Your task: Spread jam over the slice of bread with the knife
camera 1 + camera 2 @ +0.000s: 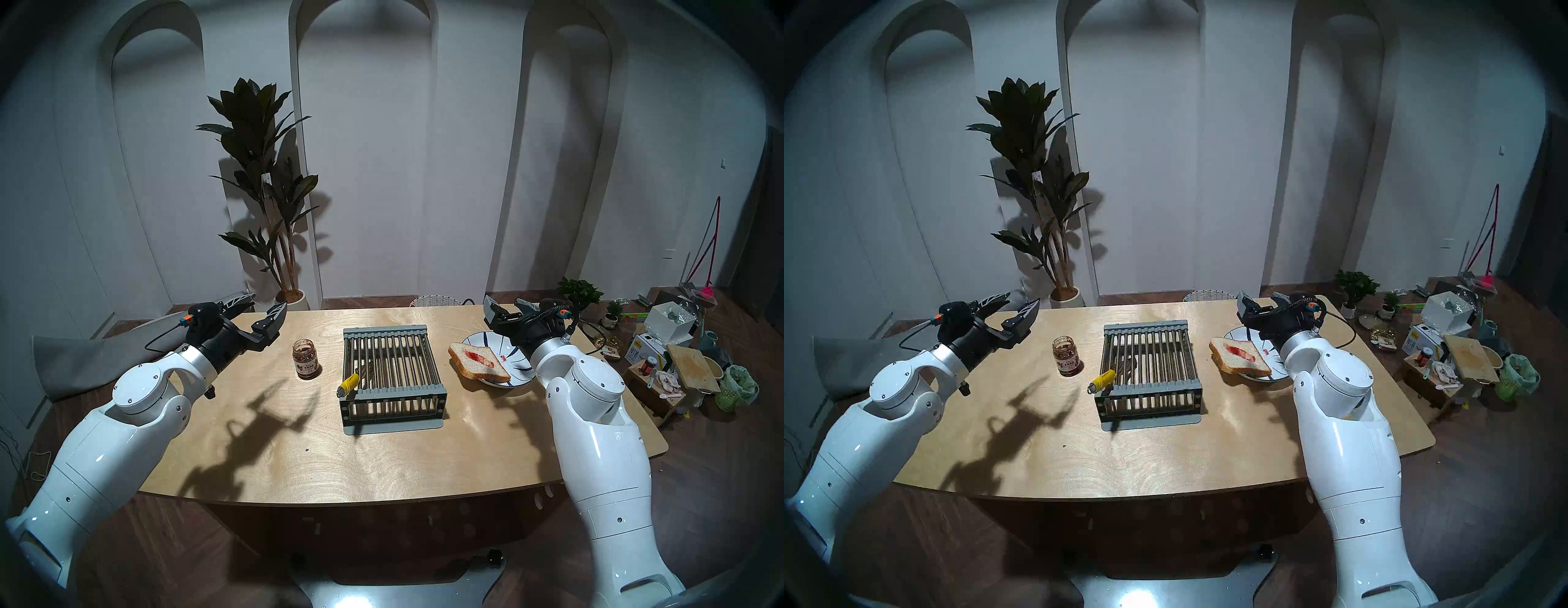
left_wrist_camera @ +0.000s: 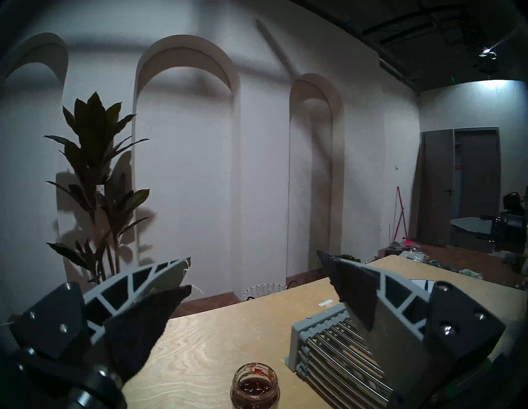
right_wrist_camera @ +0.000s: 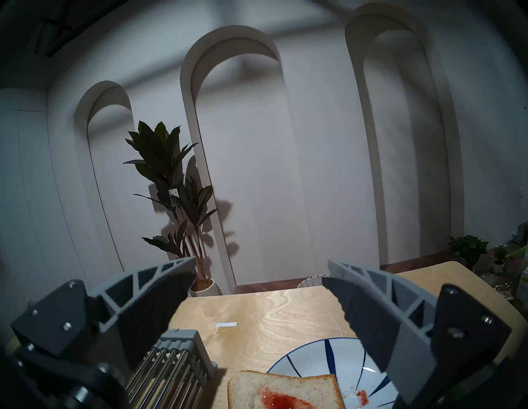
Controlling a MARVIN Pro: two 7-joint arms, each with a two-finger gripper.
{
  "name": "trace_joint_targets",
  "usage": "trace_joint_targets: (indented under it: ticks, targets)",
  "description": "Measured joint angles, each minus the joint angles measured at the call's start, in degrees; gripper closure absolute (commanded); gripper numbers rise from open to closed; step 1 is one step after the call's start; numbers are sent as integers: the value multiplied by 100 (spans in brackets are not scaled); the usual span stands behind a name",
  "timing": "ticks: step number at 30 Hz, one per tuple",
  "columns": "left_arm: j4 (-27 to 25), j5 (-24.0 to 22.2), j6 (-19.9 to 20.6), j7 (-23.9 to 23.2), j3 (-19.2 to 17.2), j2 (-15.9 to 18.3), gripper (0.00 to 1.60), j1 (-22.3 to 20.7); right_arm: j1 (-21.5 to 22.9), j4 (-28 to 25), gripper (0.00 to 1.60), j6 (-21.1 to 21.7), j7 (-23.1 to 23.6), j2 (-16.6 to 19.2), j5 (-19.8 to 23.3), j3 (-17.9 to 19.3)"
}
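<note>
Knife (image 1: 350,381) on rack (image 1: 392,373) between both tools, left tool (image 1: 262,306) and right tool (image 1: 505,308) spread, empty.

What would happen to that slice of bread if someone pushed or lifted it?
The slice of bread overhangs the plate, so a nudge might tip it off. It looks thin and soft, so it would probably sag when lifted. The jam smear would likely make gripping messy.

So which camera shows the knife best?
Head stereo left: the knife lies at the rack's near-left corner, yellow handle sticking out, blade among the bars. Head stereo right shows almost the same. Neither wrist view shows the knife.
</note>
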Motion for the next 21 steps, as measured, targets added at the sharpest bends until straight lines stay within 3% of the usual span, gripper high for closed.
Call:
trace_joint_targets:
  ticks: [4,10,21]
  targets:
    - [135,18,27,55,48,-59,0,-111,2,46,0,-63,90,-8,46,8]
    - [173,265,211,649,165,-191,0,-263,9,113,0,-157,382,35,192,48]
    - [132,576,555,1177,351,-312,0,-456,4,122,0,-452,414,-1,161,64]
